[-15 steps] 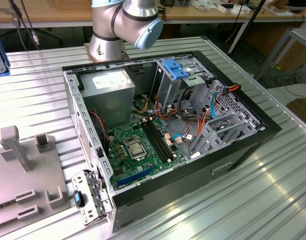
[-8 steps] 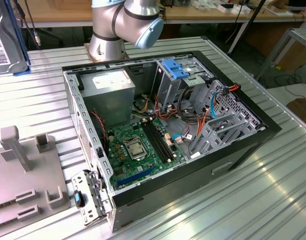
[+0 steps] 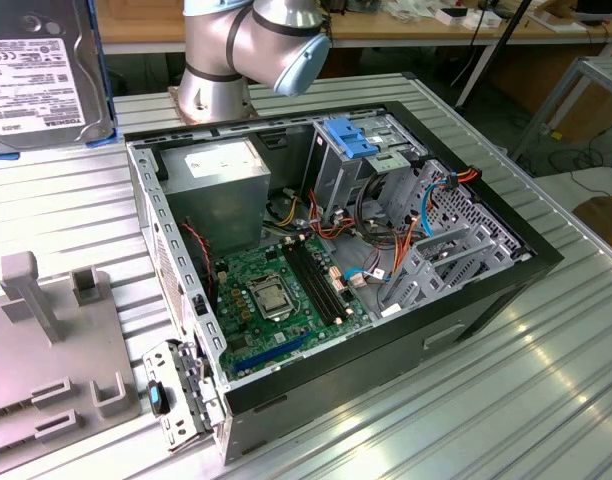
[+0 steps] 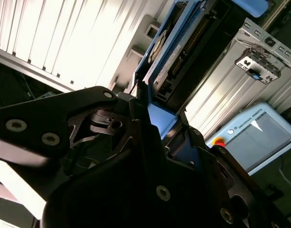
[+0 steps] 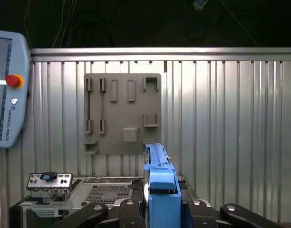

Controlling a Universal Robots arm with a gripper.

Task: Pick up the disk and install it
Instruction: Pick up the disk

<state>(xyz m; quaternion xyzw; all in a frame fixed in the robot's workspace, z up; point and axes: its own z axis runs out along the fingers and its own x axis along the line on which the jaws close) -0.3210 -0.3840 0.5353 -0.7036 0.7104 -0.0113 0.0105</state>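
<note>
We see the pincer [image 5: 160, 210] pinching the disk [image 3: 41, 70], its black fingers [image 5: 198, 209] pressed against the blue frame from either side; in both wrist views the disk stands on edge between them. In the exterior view the disk hangs at the exterior view's left, label toward the camera, raised above the ribbed metal bench [image 3: 546, 400] and well apart from the open computer case [image 3: 486, 290]. Inside the case we see the green motherboard [image 3: 276, 290] and, toward the arm [image 3: 248, 45], the drive cage [image 3: 354, 140] with blue clips. A grey holder plate [image 3: 56, 345] lies on the bench beside the case; a teach pendant [image 5: 7, 90] lies nearby.
</note>
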